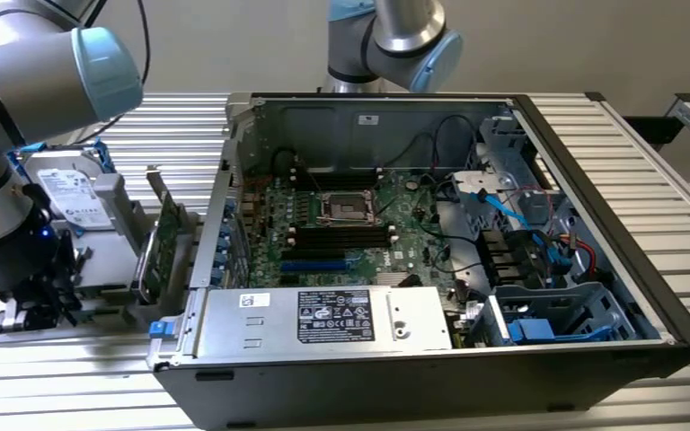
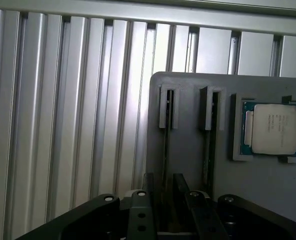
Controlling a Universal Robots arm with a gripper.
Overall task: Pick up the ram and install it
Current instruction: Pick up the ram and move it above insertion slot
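Task thing: the ram [image 2: 165,145] is seen edge-on, standing upright in a narrow slot of the grey holder [image 2: 188,150]. The holder lies on the slatted desk [image 2: 63,100] beside the computer case [image 1: 358,135].
Second slot: another thin dark board edge [image 2: 208,145] is held in the neighbouring slot, just beside the first.
Fingers: the fingers [image 2: 139,212] are spread apart, one on either side of the ram's near end. Nothing is gripped, and contact with the board cannot be made out.
Arm: in the exterior view the wrist is poised low over the holder at that view's left, well apart from the motherboard.
Done: judged from this, only the approach to the pick has been made.
Left: the grasp, the lift and the seating in the memory slots [image 1: 339,237] are judged outstanding. Those black slots appear unfilled.
Processor: a square silver chip [image 2: 274,129] sits in its own recess of the holder. Faint print is carried on its lid but cannot be read.
Labels: a white label on the hard drive [image 1: 67,193] and a dark label on the power supply [image 1: 333,316] are visible. No brand or text can be read on either.
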